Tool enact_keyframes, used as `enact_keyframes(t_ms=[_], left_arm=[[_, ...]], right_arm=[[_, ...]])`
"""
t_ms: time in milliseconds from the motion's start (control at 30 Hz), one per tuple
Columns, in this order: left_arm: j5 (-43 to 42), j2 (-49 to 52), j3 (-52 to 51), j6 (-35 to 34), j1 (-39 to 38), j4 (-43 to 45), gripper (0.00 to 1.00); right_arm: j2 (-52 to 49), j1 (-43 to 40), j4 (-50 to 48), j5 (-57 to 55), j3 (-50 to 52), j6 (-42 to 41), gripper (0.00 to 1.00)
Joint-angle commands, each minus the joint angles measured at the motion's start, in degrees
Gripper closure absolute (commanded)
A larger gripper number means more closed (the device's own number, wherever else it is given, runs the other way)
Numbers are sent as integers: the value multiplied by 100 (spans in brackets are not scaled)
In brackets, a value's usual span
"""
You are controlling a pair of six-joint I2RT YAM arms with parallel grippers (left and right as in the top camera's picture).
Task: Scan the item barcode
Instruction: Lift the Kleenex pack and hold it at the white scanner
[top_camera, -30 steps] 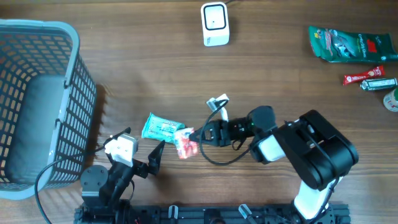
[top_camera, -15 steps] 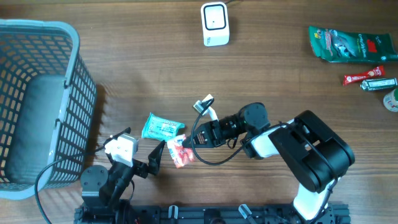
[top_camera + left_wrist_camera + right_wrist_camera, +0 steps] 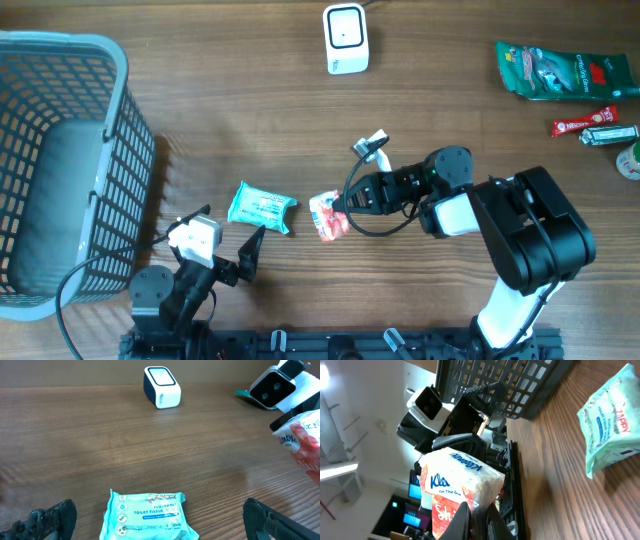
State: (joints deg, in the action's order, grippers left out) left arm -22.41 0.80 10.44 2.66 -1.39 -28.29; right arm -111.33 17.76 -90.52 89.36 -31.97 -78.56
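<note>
A: Wooden desk (image 3: 200,120), near edge: how do the left arm's fingers (image 3: 50,519) stand?
B: Spread wide, holding nothing. Teal wipes pack (image 3: 262,206) lies just ahead of them.
A: Task item?
B: Red-and-white Kleenex pack (image 3: 328,215), pinched by the right arm's fingers (image 3: 352,203), right of the wipes, not touching. White scanner (image 3: 346,38) stands well beyond, near the far edge; grey basket (image 3: 125,160) at left.

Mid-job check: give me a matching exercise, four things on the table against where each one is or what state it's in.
1. white box-shaped scanner
2. teal soft tissue pack
3. red-and-white Kleenex tissue pack
4. grey plastic lattice basket

A. clamped in the right gripper
B. far side, centre
C. left edge of the overhead view
D. lying flat on the wood, untouched

Pairs: 1-B, 2-D, 3-A, 4-C
</note>
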Motion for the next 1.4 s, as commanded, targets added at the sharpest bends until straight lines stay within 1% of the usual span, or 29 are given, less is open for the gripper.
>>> enact_keyframes(t_ms=[0,100,200,233,300,333,367,433,467,567,600,667,733,800,867,900,933,967,1000,1033,1100,1133,1200,1300,1367], left_arm=[[-70,-37,-37,-57,17,11,0],[-70,-37,-37,-55,17,11,0],[-70,-37,-37,-55,17,11,0],[-70,-37,-37,-55,17,11,0],[-70,-37,-37,-57,17,11,0],[-70,-37,-37,-55,17,11,0],[-70,-37,-37,-55,17,11,0],[-70,-37,-37,-57,17,11,0],[-70,-37,-37,-55,17,11,0],[-70,-37,-37,-55,17,11,0],[-70,-37,-37,-55,17,13,0],[-70,-37,-37,-55,17,11,0],[-70,-37,-37,-55,17,11,0],[-70,-37,-37,-55,17,11,0],[-70,-37,-37,-55,17,11,0],[-70,-37,-37,-55,17,11,0],[-70,-37,-37,-55,17,11,0],[-70,-37,-37,-55,17,11,0],[-70,-37,-37,-55,17,11,0],[-70,-37,-37,-55,17,11,0],[-70,-37,-37,-55,17,11,0],[-70,-37,-37,-55,17,11,0],[-70,-37,-37,-57,17,11,0],[-70,-37,-37,-57,17,11,0],[-70,-37,-37,-55,17,11,0]], right_arm=[[-55,-225,-437,361,-225,120,95],[-55,-470,-437,363,-695,404,95],[-57,-669,-376,365,-1547,586,95],[-68,-682,-90,365,-1860,892,95],[-76,-680,1003,363,-2260,1827,95],[-81,-669,1816,352,-2411,2544,96],[-81,-669,3025,203,-2564,3399,95],[-81,-671,4155,-195,-2647,4251,95],[-81,-693,4695,-616,-2649,4747,95],[-81,-702,5807,-1755,-2671,5674,95],[-81,-702,6553,-2295,-2732,6273,96],[-81,-702,7722,-3018,-2911,7114,95],[-70,-702,9530,-4295,-3405,8314,96],[-70,-638,10939,-5497,-4074,9243,96],[-68,-560,11752,-6015,-4701,9777,96],[-68,-520,11975,-6218,-5086,9807,96],[-70,-490,12100,-6690,-5565,9919,96],[-70,-459,12028,-7079,-5720,9941,96],[-74,-378,11709,-7897,-5864,9962,96],[-83,-304,11462,-8480,-5864,10183,95],[-155,-142,11110,-9313,-5864,10734,95],[-184,-83,10994,-9523,-5864,10874,96],[-372,107,10461,-10002,-5880,11178,96],[-664,278,9615,-10268,-5904,11184,96],[-850,350,9339,-10312,-6022,11165,96]])
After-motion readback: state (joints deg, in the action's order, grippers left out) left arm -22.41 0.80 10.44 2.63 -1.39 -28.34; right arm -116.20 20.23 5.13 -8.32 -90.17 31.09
